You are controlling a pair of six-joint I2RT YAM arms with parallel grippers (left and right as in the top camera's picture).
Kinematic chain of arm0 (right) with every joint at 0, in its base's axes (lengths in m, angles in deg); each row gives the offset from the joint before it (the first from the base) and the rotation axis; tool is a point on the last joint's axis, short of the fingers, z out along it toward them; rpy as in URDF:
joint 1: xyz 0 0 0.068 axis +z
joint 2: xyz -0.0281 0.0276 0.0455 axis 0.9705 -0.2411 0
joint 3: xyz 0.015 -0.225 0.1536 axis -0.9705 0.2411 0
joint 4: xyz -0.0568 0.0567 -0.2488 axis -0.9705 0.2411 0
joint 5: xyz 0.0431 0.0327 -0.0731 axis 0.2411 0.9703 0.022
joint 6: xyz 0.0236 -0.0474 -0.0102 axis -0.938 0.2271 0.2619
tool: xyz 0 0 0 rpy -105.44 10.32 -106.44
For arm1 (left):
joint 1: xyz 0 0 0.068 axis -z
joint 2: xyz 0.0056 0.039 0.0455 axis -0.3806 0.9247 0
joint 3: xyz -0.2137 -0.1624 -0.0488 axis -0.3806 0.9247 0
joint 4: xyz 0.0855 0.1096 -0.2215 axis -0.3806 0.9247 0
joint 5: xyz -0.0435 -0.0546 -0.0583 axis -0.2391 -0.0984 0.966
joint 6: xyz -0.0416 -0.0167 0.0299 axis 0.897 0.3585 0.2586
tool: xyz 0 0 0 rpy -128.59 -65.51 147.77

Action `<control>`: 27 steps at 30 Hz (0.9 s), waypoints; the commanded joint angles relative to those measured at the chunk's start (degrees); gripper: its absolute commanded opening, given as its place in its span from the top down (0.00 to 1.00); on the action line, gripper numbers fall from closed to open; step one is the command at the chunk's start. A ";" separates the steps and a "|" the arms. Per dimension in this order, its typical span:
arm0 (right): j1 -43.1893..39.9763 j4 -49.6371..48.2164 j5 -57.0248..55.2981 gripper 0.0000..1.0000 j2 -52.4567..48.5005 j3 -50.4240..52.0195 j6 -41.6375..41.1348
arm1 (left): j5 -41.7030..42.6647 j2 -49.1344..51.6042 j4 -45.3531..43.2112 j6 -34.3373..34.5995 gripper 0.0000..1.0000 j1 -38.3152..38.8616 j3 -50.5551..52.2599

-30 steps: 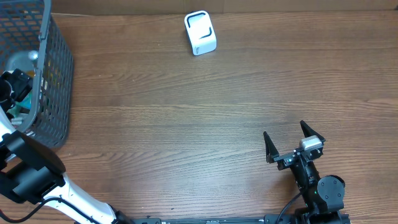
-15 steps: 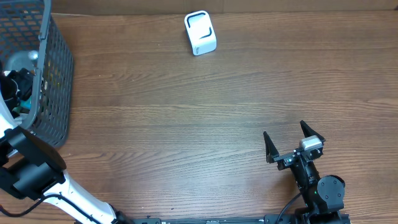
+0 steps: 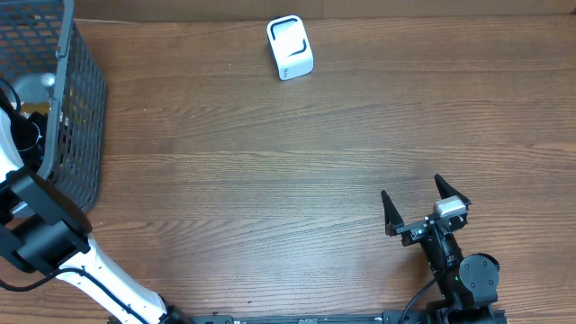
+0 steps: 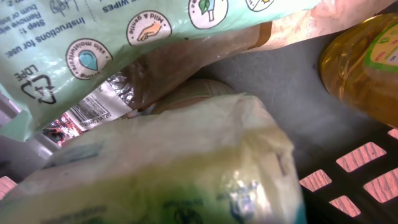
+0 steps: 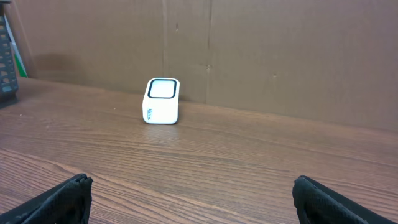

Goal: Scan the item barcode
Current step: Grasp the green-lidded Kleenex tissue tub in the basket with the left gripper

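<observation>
Left wrist view: the pale green packet (image 4: pixel 186 162) lies crosswise just beneath the left gripper (image 3: pixel 24 135) (jaws unseen, grip impossible to tell) in the plastic basket (image 3: pixel 76 108); the right gripper (image 3: pixel 410 184), spread empty, sits well apart.

The overhead camera looks straight down on the wooden table (image 3: pixel 270 180), high enough to take in the white scanner (image 3: pixel 290 48) at the far edge, the plastic basket (image 3: pixel 76 108) well to the scanner's left and the right arm (image 3: pixel 454 261) at the near edge, diagonally across from the scanner. The right wrist camera sits low over the tabletop, facing level toward the scanner and the cardboard wall (image 5: pixel 280 56) behind it; both views share scanner and tabletop. The left wrist camera is down inside that basket, so close to the packets (image 4: pixel 155 168) that they blur.
</observation>
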 commanded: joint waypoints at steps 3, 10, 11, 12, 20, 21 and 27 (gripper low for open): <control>0.15 -0.17 -0.74 0.00 0.44 0.59 0.15 | 0.00 1.16 0.42 0.68 0.20 0.15 0.33; 0.15 -0.17 -0.74 0.00 0.44 0.59 0.15 | -1.60 1.27 0.72 0.68 0.22 0.15 0.35; 0.15 -0.17 -0.74 0.00 0.44 0.59 0.15 | -2.32 1.27 0.79 0.68 0.22 0.15 0.35; 0.15 -0.17 -0.74 0.00 0.44 0.59 0.15 | -2.45 1.29 0.79 0.68 0.22 0.15 0.35; 0.15 -0.17 -0.74 0.00 0.44 0.59 0.15 | -2.58 1.33 0.72 0.66 0.21 0.15 0.37; 0.15 -0.17 -0.74 0.00 0.44 0.59 0.15 | -2.62 1.33 0.63 0.66 0.20 0.15 0.37; 0.15 -0.17 -0.74 0.00 0.44 0.59 0.15 | -3.80 1.33 0.55 0.68 0.22 0.15 0.37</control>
